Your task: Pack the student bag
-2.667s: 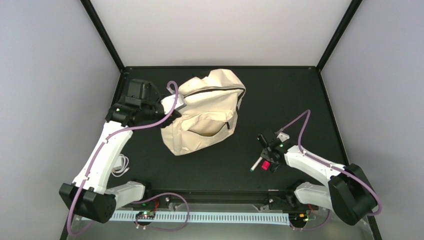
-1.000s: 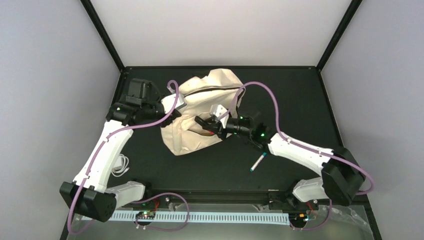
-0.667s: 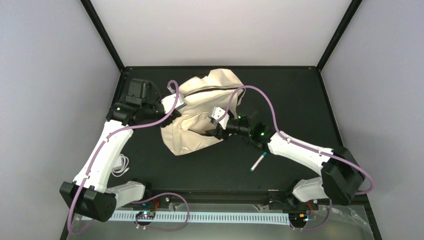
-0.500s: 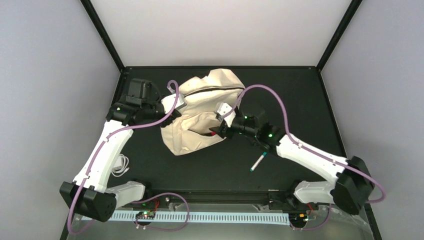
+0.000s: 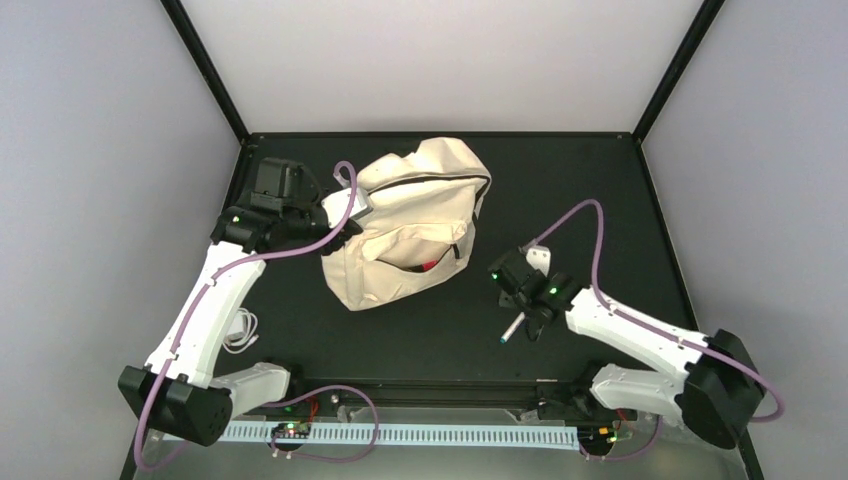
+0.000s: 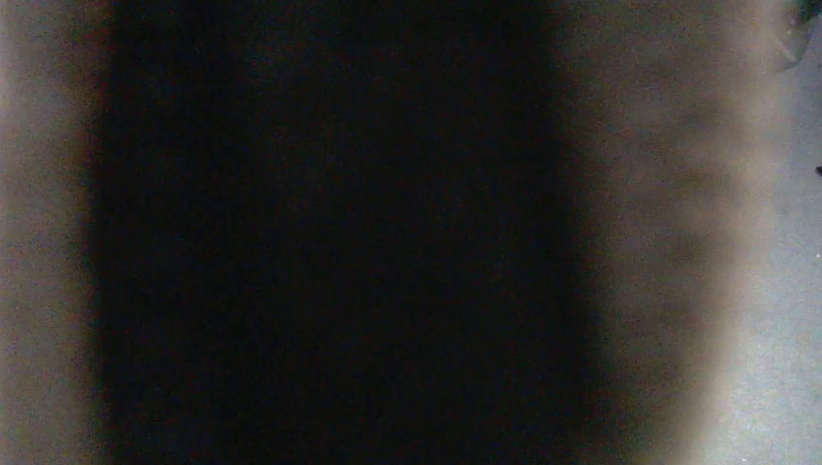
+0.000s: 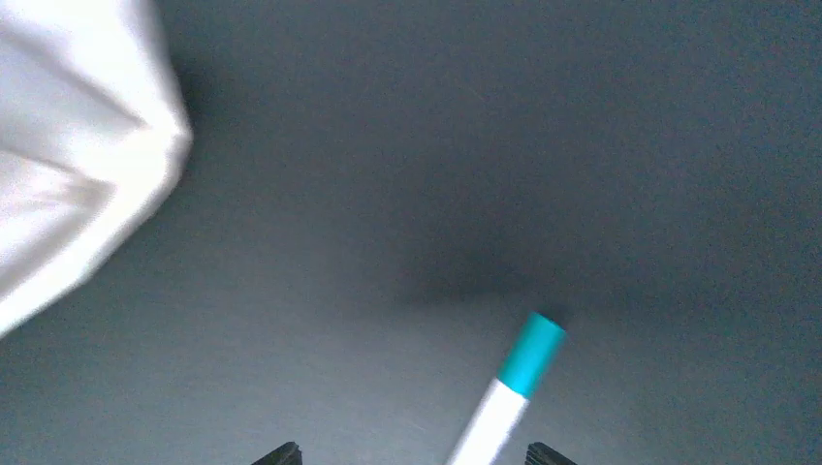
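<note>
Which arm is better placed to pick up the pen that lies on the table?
Right. The right gripper hovers open over the pen, which shows between its fingertips. The left gripper is shut on the student bag at its left edge, far from the pen.

A broad, dark, out-of-focus band (image 6: 330, 232) fills the middle. Blurred cream-beige fabric of the student bag (image 6: 669, 242) flanks it on both sides.

I can read no lettering, number or sign in any view. The student bag (image 5: 415, 225) shows me plain cream cloth, and the marker (image 7: 511, 387) near the worktop's (image 5: 600, 190) front edge is too blurred to show any print.
</note>
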